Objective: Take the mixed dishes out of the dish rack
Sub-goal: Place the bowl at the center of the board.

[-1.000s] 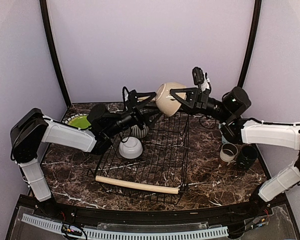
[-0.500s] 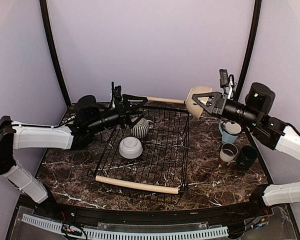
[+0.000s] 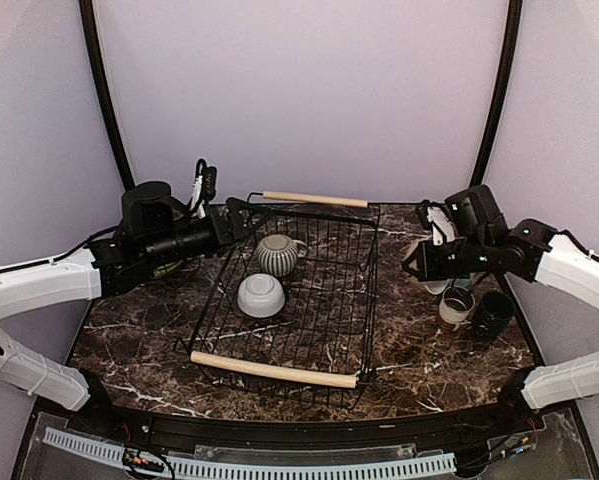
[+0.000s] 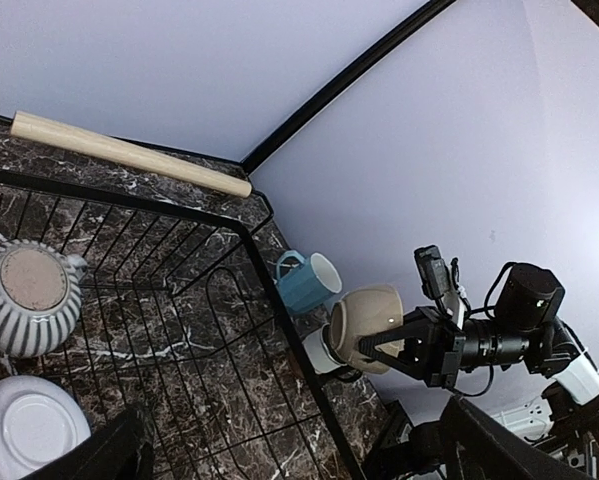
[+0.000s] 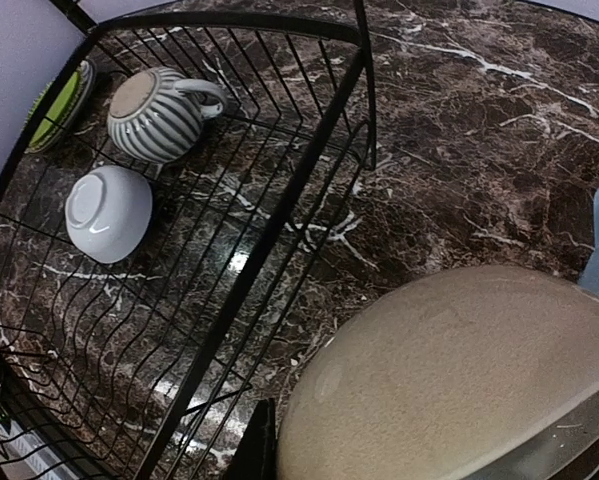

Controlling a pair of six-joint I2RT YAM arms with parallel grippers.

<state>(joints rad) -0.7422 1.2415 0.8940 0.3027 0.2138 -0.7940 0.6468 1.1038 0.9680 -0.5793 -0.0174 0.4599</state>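
Observation:
The black wire dish rack [image 3: 309, 310] with two wooden handles sits mid-table. It holds a grey-striped mug [image 3: 276, 255] and an upturned white bowl [image 3: 261, 295], both also in the right wrist view [image 5: 159, 112] [image 5: 107, 212]. My right gripper [image 3: 417, 265] is shut on a beige bowl [image 5: 459, 380], low over the table just right of the rack. The left wrist view shows that bowl [image 4: 371, 322] tilted above a white dish [image 4: 324, 352]. My left gripper [image 3: 241, 215] is open and empty at the rack's far left corner.
Right of the rack stand a small white-brown cup [image 3: 456, 305], a dark-teal mug [image 3: 494, 312] and a light-blue mug [image 4: 304, 280]. A green plate [image 5: 59, 105] lies left of the rack. Black frame posts stand at both back corners.
My right gripper has carried the beige bowl from above the rack's far side to the right and down beside the mugs. My left arm has pulled back left from above the rack.

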